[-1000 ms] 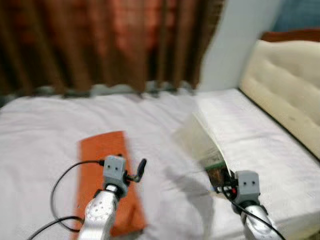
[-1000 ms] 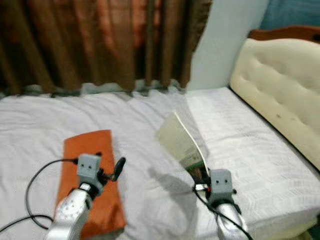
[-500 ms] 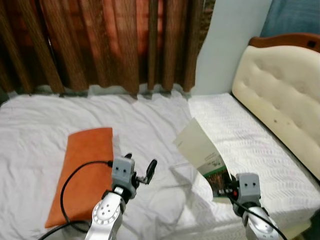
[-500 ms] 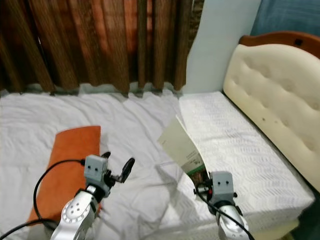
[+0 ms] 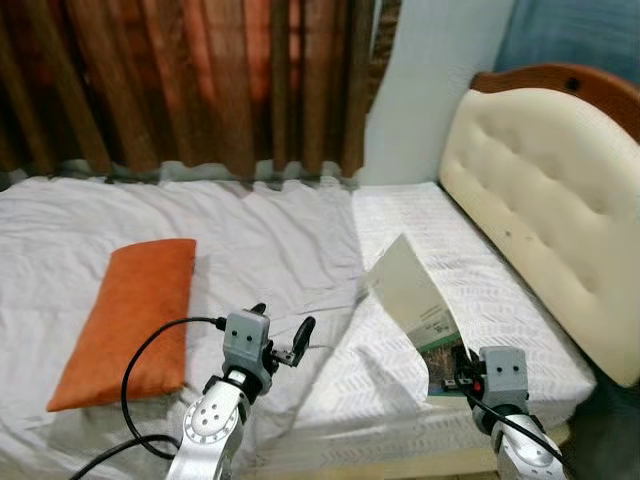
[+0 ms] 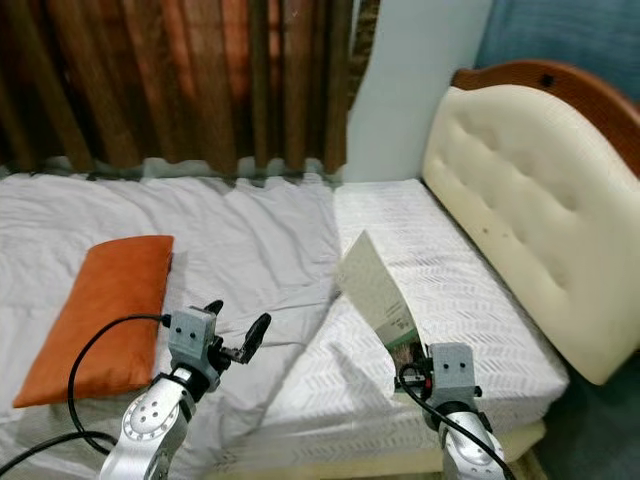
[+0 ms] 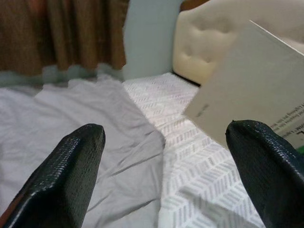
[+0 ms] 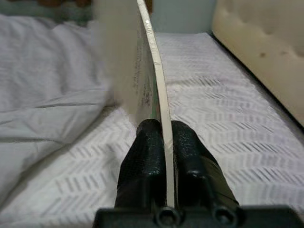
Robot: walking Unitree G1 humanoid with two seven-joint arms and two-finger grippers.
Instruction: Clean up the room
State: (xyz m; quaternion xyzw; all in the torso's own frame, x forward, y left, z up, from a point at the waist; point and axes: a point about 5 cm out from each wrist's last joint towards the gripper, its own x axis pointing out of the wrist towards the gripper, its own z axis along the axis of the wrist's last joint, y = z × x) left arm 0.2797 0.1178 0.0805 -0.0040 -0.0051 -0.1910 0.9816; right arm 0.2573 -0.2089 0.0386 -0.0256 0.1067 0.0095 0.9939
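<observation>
A thin cream booklet (image 5: 412, 296) with a green picture at its lower corner stands tilted above the white mattress (image 5: 480, 290). My right gripper (image 5: 455, 373) is shut on the booklet's lower edge; in the right wrist view both black fingers (image 8: 146, 142) clamp the booklet (image 8: 142, 71) edge-on. My left gripper (image 5: 284, 324) is open over the rumpled grey sheet (image 5: 260, 245), holding nothing; its fingers (image 7: 76, 161) stand wide apart. An orange pillow (image 5: 130, 312) lies on the bed to the left of the left arm.
A cream tufted headboard (image 5: 545, 205) with a wooden rim closes the bed's right end. Brown curtains (image 5: 190, 80) hang behind the bed, beside a pale wall (image 5: 425, 90). The mattress's near edge (image 5: 400, 455) runs just before my arms.
The whole picture has shifted and sharpened as the camera drew back from the bed. The right gripper keeps its hold on the booklet; the left stays open.
</observation>
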